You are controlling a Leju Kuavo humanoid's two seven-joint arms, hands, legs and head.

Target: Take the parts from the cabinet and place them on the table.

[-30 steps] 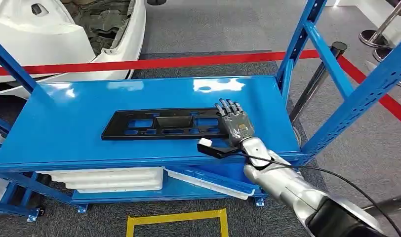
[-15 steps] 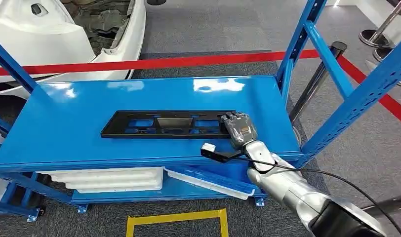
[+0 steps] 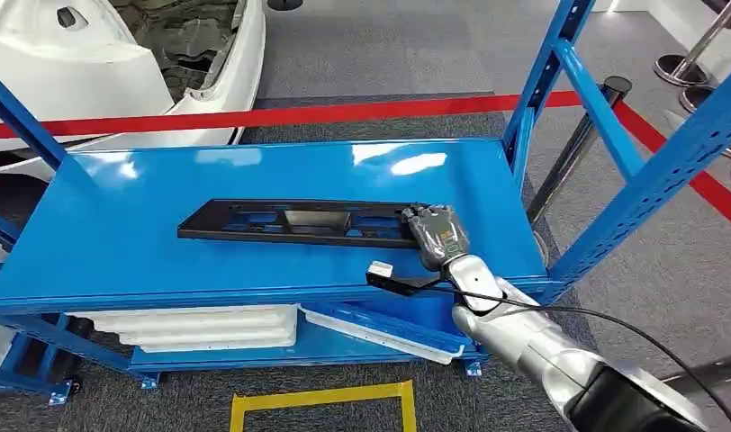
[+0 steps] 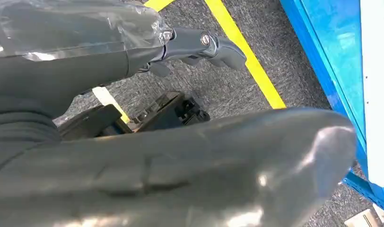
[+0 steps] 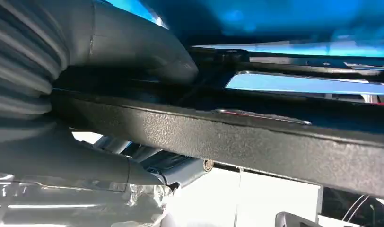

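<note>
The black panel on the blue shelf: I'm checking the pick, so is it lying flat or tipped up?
Tipped: the black panel shows its near edge raised off the blue shelf, right hand gripping its end.

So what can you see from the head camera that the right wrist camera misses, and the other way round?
Only the head view shows the whole blue shelf, the full length of the black plastic part, the red barrier belt, the white car body behind and the white panels on the lower shelf.

Only the right wrist view shows the part's grainy underside edge up close.

Both show the right robot hand gripping the black part's end above the blue shelf.
</note>
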